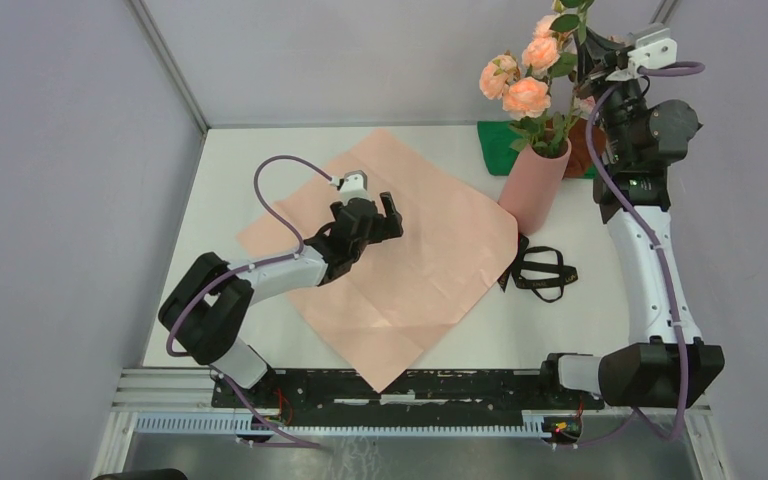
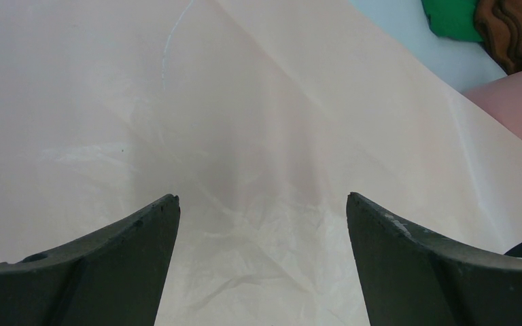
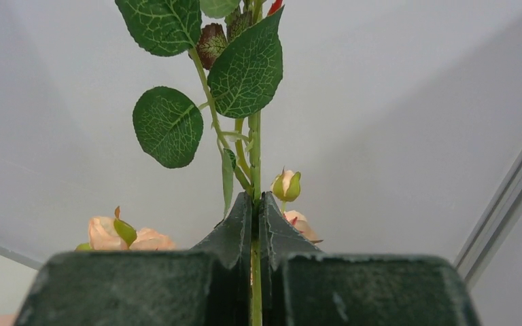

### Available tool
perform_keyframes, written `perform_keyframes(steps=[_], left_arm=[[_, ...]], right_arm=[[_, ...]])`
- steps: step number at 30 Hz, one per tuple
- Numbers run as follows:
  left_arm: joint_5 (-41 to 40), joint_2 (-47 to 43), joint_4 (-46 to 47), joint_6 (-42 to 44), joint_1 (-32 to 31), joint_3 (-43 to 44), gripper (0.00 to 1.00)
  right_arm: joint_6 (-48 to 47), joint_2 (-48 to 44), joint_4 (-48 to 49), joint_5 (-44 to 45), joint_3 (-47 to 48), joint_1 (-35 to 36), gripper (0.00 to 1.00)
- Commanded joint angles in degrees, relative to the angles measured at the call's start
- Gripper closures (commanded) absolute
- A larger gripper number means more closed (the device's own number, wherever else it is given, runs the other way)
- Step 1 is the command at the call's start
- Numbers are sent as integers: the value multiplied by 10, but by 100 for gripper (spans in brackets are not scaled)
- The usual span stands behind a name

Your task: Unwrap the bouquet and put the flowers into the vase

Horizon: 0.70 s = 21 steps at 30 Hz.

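Last step, by the look of it: flowers (image 1: 527,95) are in the vase (image 1: 535,185), below the right gripper (image 3: 255,204), which is pinched tight on one green stem (image 3: 255,156). Left gripper (image 2: 263,200) is spread wide and empty, with flat pink wrapping paper (image 2: 258,122) under its fingers. Next: release the stem and lift off without tipping the vase. No readable writing.

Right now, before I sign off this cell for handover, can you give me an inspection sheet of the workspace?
Surface: white table, partly covered by unfolded pink wrapping paper.
Job's things: flowers standing in the vase; black ribbon loose beside the paper.
Clutter: green cloth and brown bundle behind the vase.
Hands: left hand open, empty, above the paper; right hand shut on a flower stem.
Cables: purple cable looped along each arm.
Surroundings: grey walls; nothing else seen.
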Motion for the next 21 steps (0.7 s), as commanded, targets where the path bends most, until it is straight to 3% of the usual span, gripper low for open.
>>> perform_keyframes(steps=[1,9,21], left_arm=[[0,-1,29,4,4,11,3],[10,-1,37,1,5,0,4],[27,18,38,-6,5,8,5]], right_arm=[[44,2,53,-21,-33,-8,100],[68,-58,120,-28,-219,-20,100],[68,-91,124,-33,-286,-20,100]])
